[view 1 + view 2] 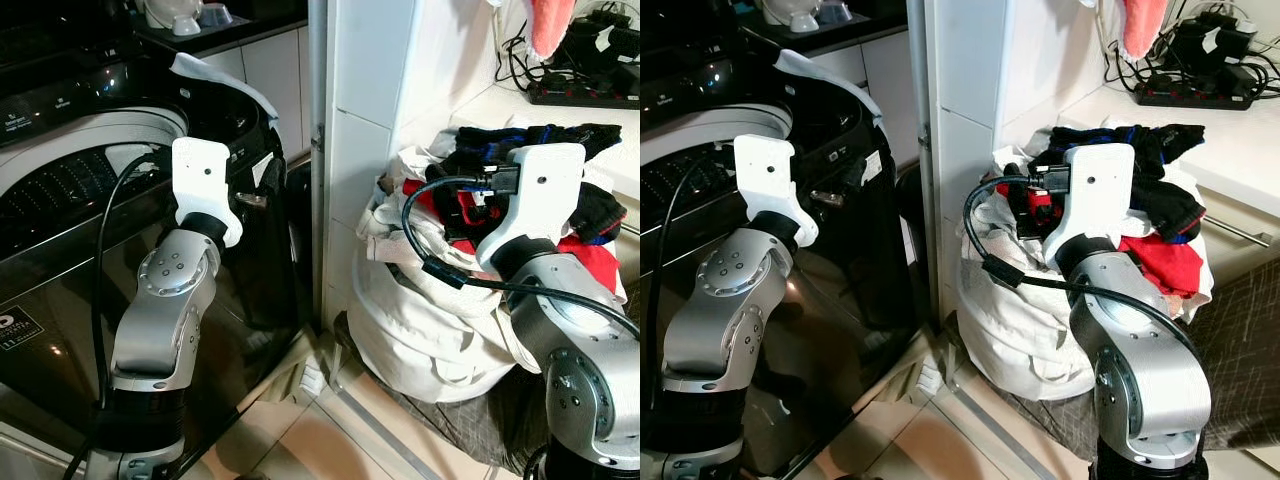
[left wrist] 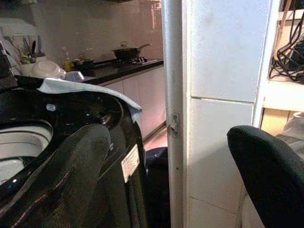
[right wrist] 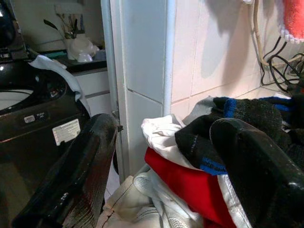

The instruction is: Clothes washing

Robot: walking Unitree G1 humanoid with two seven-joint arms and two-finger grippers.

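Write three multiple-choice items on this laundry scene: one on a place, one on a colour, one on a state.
1. Where does the laundry bag stand?
A. Inside the washing machine
B. On the floor, right of the white pillar
C. On the counter

2. What colour is the garment under the black clothes on the pile?
A. Red
B. Green
C. Yellow

3. How is the right claw?
A. Shut on a sock
B. Open, holding nothing
C. Shut, empty

Answers: 1 B, the bag sits beside the pillar, opposite the washing machine. 2 A, the red garment shows below the black clothes. 3 B, its fingers stand apart above the pile.

Washing machine [image 1: 120, 200] cut by frame edge; drum interior partly hidden.
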